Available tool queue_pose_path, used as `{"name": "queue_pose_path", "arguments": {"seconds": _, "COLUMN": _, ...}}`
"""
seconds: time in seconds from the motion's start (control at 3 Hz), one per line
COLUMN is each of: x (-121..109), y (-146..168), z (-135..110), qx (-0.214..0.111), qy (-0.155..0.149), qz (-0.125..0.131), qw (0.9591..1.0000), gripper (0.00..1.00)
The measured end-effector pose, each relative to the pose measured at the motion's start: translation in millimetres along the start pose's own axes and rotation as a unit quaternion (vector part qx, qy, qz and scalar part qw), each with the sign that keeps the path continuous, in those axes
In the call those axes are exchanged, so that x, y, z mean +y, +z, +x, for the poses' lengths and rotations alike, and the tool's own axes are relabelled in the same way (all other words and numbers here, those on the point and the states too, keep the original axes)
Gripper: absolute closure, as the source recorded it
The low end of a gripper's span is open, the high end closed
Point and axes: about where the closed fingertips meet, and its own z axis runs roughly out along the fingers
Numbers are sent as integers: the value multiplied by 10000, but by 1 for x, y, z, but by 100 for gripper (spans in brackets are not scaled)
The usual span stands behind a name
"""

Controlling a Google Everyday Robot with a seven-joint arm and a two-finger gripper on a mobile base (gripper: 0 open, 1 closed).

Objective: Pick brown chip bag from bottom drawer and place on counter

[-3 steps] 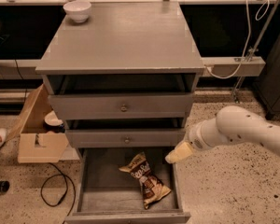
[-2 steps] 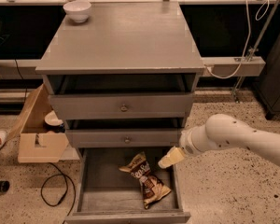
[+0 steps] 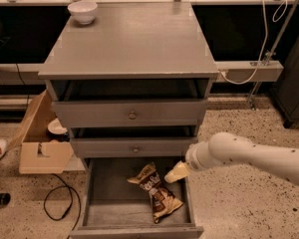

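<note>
The brown chip bag (image 3: 156, 191) lies flat on the grey floor of the open bottom drawer (image 3: 107, 203), right of its middle. My gripper (image 3: 176, 173) reaches in from the right on a white arm (image 3: 249, 156) and hovers just above the drawer's right side, beside the bag's upper right corner and apart from it. The counter (image 3: 134, 39) is the grey top of the cabinet.
A white bowl (image 3: 82, 11) stands at the counter's far left corner. The two upper drawers (image 3: 132, 114) are partly open. An open cardboard box (image 3: 40, 142) and a black cable (image 3: 57, 205) lie on the floor to the left. A rail with a white cable (image 3: 249, 71) runs behind on the right.
My arm has moved left and down, bringing the gripper from outside the drawer's right edge to above the drawer next to the bag. The bag has not moved.
</note>
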Motion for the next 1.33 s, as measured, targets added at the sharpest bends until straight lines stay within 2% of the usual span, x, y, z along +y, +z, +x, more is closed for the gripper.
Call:
{"name": "queue_pose_path", "arguments": {"seconds": 0.33, "x": -9, "y": 49, "z": 17, "qx": -59, "qy": 99, "qz": 159, "qw": 9998, "gripper": 0}}
{"name": "queue_pose_path", "arguments": {"seconds": 0.67, "x": -12, "y": 86, "z": 33, "qx": -189, "qy": 245, "qz": 74, "qw": 9995, "gripper": 0}}
{"name": "queue_pose_path", "arguments": {"seconds": 1.33, "x": -12, "y": 144, "z": 70, "qx": -628, "qy": 693, "qz": -324, "qw": 9951, "gripper": 0}}
